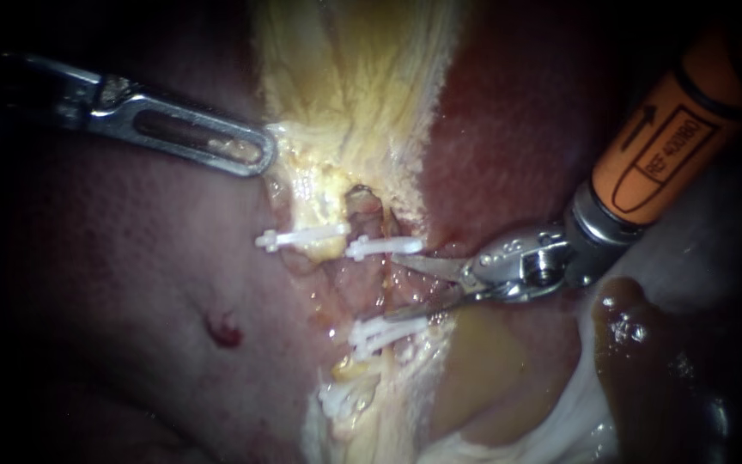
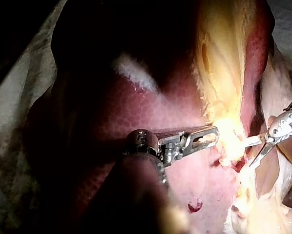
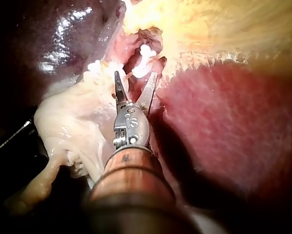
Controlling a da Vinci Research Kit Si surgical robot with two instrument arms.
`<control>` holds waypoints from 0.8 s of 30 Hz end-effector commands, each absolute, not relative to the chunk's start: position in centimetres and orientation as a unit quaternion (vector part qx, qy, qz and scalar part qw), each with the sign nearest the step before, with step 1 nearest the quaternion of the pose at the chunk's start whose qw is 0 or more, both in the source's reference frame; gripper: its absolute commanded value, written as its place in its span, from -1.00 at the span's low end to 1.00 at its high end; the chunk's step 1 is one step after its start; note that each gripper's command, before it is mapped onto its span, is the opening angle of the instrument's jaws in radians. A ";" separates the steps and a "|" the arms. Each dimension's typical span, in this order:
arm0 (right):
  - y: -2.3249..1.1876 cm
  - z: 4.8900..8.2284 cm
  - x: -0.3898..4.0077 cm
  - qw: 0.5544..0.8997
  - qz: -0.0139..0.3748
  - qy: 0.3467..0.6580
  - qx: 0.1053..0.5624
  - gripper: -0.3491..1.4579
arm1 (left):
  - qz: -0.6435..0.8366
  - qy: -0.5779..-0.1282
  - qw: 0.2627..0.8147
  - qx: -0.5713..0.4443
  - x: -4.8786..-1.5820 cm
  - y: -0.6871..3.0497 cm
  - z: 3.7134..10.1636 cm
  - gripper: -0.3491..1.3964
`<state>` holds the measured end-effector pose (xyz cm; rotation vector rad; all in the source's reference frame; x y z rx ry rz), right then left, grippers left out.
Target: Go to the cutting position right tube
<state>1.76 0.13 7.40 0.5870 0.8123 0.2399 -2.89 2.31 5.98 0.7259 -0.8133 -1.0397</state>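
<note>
- The right tube (image 1: 361,282) is a short pinkish stalk running down out of the pale yellow tissue (image 1: 354,86), with the liver (image 1: 113,283) on both sides of it.
- An upper clip (image 1: 384,247) crosses the tube near its top, and a lower pair of clips (image 1: 384,331) crosses it further down. A bare stretch of tube lies between them.
- The right instrument (image 1: 392,286), two slim blades on an orange-sleeved shaft, meets that bare stretch from the tube's side away from the left instrument.
- Its blades are spread apart and hold nothing. One tip sits just below the upper clip and the other just above the lower pair.
- In the right wrist view the right instrument (image 3: 135,74) seems to have the tube at the mouth of the blades rather than deep between them. Whether metal touches the tube I cannot make out.
- The left instrument (image 1: 255,153) is well away from the tube, up and to the far side from the blades. Its slotted jaws are clamped on the edge of the pale yellow tissue.
- A third clip (image 1: 298,236) lies just beside the tube on the left instrument's side, level with the upper clip.
- A small red spot (image 1: 225,331) marks the liver on that same side of the tube, lower down.
</note>
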 end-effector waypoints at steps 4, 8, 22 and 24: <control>0.10 7.47 1.82 0.855 0.091 0.409 0.305 0.89 | -0.472 -0.369 0.730 0.330 -2.89 2.31 5.98 -1.00; 0.08 7.52 1.89 0.834 0.072 0.435 0.331 0.85 | -0.472 -0.369 0.730 0.330 -2.89 2.31 5.99 -1.00; 0.14 7.58 2.23 0.780 0.015 0.496 0.381 0.93 | -0.471 -0.369 0.730 0.331 -2.89 2.30 5.99 -1.00; 0.12 7.56 2.23 0.774 0.007 0.499 0.389 0.93 | -0.471 -0.369 0.730 0.331 -2.89 2.30 5.99 -1.00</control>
